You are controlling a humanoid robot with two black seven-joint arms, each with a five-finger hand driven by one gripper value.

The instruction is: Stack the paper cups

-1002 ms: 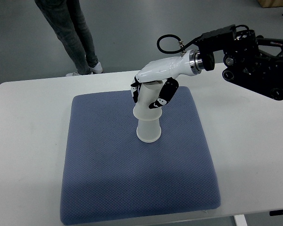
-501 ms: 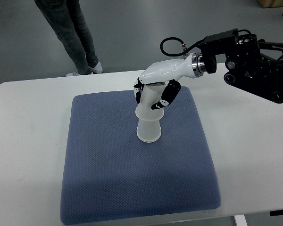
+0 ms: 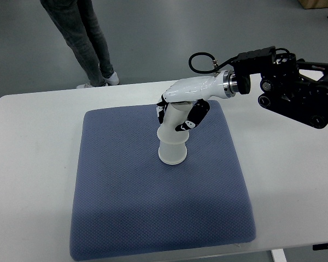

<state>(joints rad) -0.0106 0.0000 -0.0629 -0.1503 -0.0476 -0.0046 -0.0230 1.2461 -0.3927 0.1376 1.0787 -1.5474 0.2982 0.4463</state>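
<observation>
Right hand (image 3: 177, 112) shifted slightly right, blue mat (image 3: 126, 202), white table (image 3: 33, 164), grey floor (image 3: 153, 38)

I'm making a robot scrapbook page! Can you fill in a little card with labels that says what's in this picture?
Working hand: right hand, white with black fingers, shut on the top white paper cup
Cups: top cup upside down over the bottom white paper cup, also upside down
Under the cups: square blue fabric mat
Under the mat: white table
Left hand: not in view
Background: a person's legs beyond the table

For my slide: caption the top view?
Right hand grips top paper cup on stacked cup over blue pad.
</observation>
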